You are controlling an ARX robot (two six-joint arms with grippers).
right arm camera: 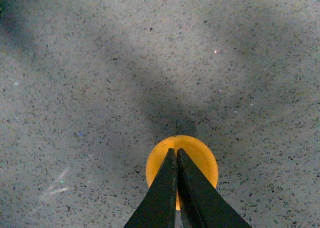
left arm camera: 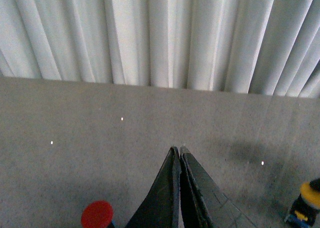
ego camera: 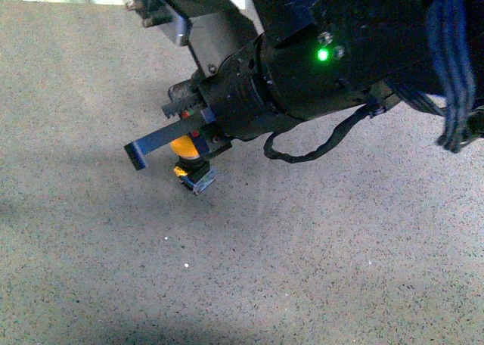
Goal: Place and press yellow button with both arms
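Note:
The yellow button (ego camera: 186, 148) stands on the speckled grey table, its domed cap above a clear-and-blue base block (ego camera: 199, 180). My right arm, black with cables and a green LED (ego camera: 323, 54), reaches over it. My right gripper (ego camera: 138, 154) is shut and holds nothing. In the right wrist view the closed right gripper (right arm camera: 175, 151) lies over the middle of the yellow cap (right arm camera: 197, 158); I cannot tell whether it touches. My left gripper (left arm camera: 178, 150) is shut and empty, and the yellow button (left arm camera: 311, 193) shows far to one side of it.
A red round button (left arm camera: 97, 214) sits on the table close beside my left fingers. White pleated curtains (left arm camera: 160, 33) hang behind the table's far edge. The right arm casts a dark shadow (ego camera: 91, 171) on the table.

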